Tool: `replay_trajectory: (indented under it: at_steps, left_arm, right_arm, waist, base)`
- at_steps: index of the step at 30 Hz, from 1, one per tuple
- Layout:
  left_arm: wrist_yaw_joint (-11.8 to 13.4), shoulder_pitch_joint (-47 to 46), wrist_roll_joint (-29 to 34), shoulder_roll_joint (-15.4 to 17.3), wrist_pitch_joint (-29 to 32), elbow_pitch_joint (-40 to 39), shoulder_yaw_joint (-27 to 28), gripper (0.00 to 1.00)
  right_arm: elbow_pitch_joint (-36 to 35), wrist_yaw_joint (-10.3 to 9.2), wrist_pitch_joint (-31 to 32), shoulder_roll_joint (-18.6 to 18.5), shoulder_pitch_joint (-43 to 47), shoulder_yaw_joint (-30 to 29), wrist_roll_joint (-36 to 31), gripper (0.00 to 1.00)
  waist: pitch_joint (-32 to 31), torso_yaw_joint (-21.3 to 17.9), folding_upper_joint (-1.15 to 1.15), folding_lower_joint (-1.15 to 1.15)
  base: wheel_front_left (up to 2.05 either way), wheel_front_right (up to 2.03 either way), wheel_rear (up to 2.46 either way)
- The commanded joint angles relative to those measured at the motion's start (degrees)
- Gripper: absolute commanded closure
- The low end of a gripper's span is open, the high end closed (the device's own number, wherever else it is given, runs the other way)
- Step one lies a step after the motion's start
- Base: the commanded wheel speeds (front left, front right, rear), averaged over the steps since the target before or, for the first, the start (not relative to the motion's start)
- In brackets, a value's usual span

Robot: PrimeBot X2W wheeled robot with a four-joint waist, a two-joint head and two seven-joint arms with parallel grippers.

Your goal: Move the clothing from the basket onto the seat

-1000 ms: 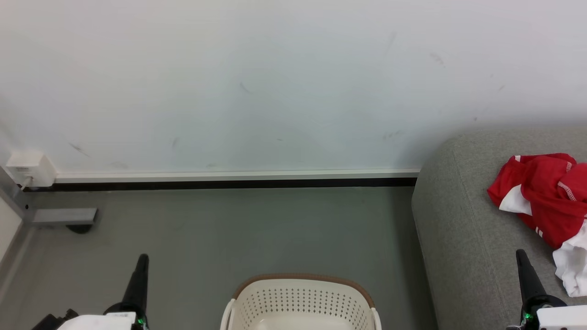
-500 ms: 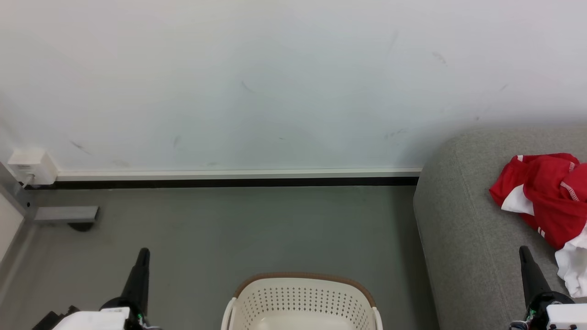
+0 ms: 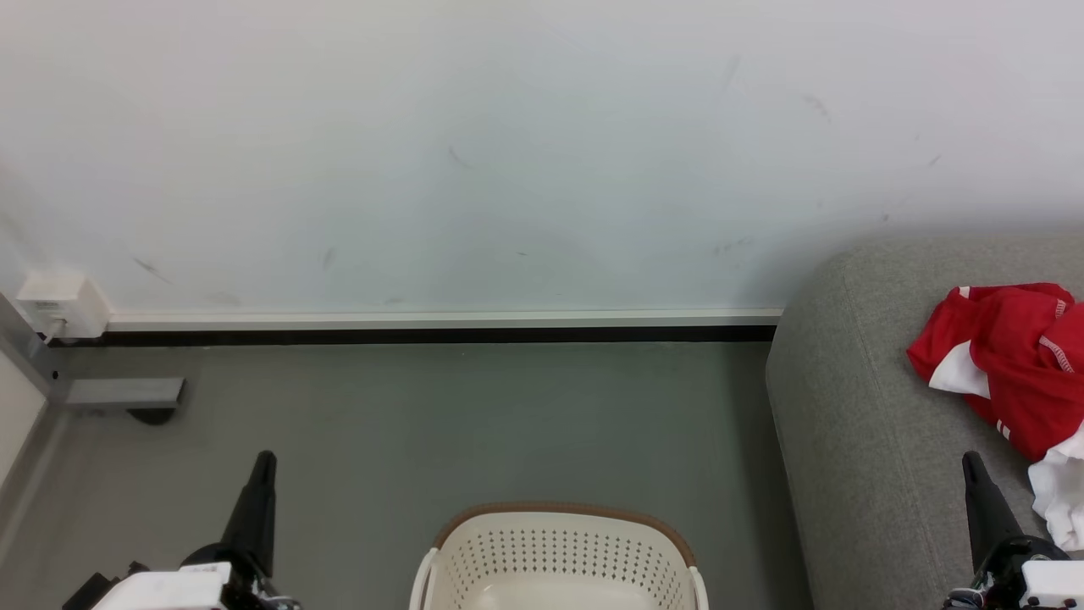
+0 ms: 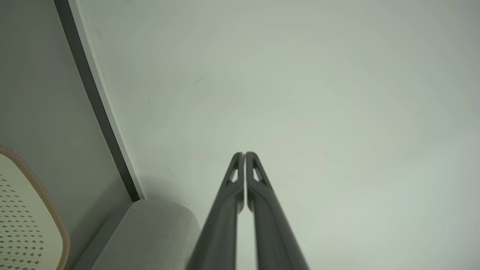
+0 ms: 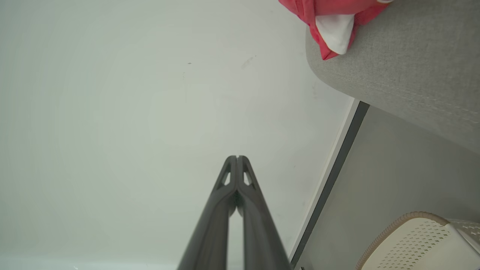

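The red and white clothing (image 3: 1008, 364) lies crumpled on the grey seat (image 3: 855, 440), at about 1 o'clock from the right fingers (image 3: 982, 508) and just beside them without touching. Those fingers are pressed together, gripping nothing, over the seat's front part. The left fingers (image 3: 257, 508) are likewise closed on nothing, above the floor (image 3: 474, 424). The basket (image 3: 559, 551) stands on the floor between them, at about 4 o'clock from the left fingertips.
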Motion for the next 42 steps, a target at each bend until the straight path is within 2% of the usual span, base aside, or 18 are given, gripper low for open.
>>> replay_trajectory:
  at_steps: [1,42]
  left_arm:
    - [-0.4,-0.5,-0.8,0.4,0.3,-0.2,0.1,1.00]
    - [-0.4,-0.5,-0.8,0.4,0.2,-0.2,0.1,1.00]
  right_arm:
    - [-0.3,0.04,-0.1,0.1,-0.7,-0.3,0.1,1.00]
    - [-0.3,0.04,0.1,0.2,-0.7,-0.4,-0.2,1.00]
  waist:
    - [0.0,0.0,0.00,0.00]
    - [0.0,0.0,0.00,0.00]
  base:
    - [0.00,0.00,0.00]
    - [0.00,0.00,0.00]
